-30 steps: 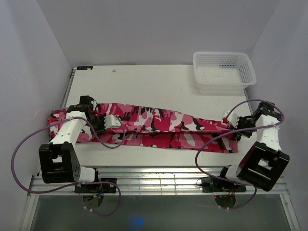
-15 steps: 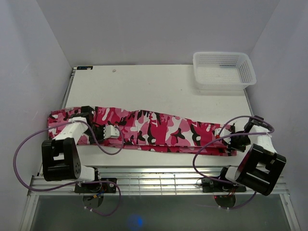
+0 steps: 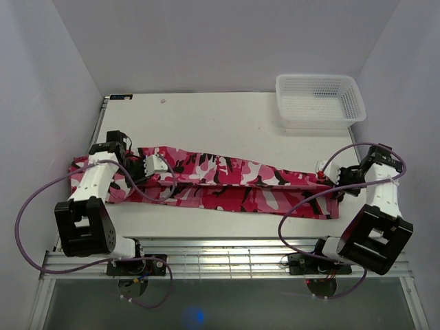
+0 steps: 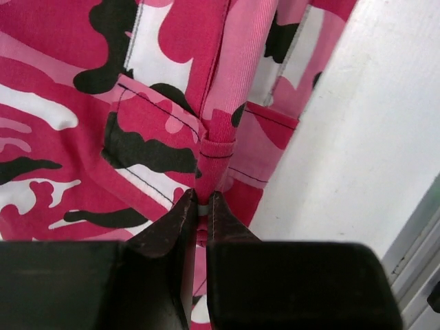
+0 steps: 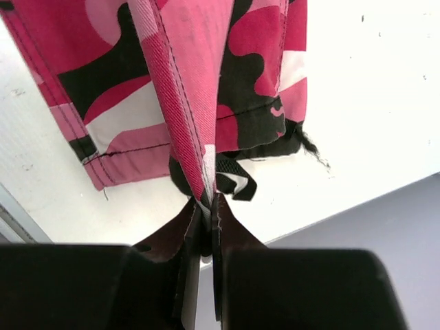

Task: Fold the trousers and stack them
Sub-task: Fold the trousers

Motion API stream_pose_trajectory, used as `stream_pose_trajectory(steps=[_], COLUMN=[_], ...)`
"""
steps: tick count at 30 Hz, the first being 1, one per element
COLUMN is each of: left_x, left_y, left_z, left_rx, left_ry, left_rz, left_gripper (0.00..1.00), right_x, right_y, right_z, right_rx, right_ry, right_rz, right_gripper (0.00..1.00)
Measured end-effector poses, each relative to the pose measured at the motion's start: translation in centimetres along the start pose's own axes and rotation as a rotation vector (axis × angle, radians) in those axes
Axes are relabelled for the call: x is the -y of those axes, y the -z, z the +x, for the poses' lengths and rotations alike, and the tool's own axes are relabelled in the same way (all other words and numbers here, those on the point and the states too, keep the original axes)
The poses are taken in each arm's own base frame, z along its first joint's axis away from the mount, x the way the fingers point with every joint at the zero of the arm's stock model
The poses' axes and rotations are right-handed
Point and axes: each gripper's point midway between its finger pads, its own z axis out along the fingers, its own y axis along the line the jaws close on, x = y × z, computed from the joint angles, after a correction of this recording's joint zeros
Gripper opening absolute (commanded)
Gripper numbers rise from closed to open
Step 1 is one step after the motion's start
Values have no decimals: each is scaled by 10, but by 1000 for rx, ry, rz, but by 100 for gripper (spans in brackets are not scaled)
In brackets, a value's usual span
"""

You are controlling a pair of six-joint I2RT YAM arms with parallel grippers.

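We note the trousers (image 3: 234, 183) stretched between both arms: left fingers (image 4: 172, 227) pinch the cloth by a pocket, right fingers (image 5: 237, 240) pinch a leg hem.

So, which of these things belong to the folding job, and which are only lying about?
For the job: the trousers; the left gripper and the right gripper, each shut on them.
Lying about: the white mesh basket, at the far right corner of the table.
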Motion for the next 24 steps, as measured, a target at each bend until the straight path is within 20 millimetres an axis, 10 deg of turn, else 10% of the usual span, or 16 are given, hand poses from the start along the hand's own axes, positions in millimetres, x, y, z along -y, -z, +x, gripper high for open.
stream_pose_trajectory(steps=[9, 13, 18, 24], left_x=[70, 81, 86, 49], left_y=[-36, -52, -46, -14], left_z=[33, 46, 43, 11], left_rx=[-45, -74, -88, 16], left_ry=[39, 108, 244, 211], left_rz=[116, 162, 228, 119], left_gripper=[6, 42, 96, 98], right_x=[-52, -84, -67, -1], right_y=[-19, -43, -40, 7], right_z=[18, 32, 41, 31], right_rx=[-66, -100, -137, -112], right_ry=[33, 5, -40, -87], right_rz=[-75, -150, -115, 12], right_gripper=[8, 52, 74, 94])
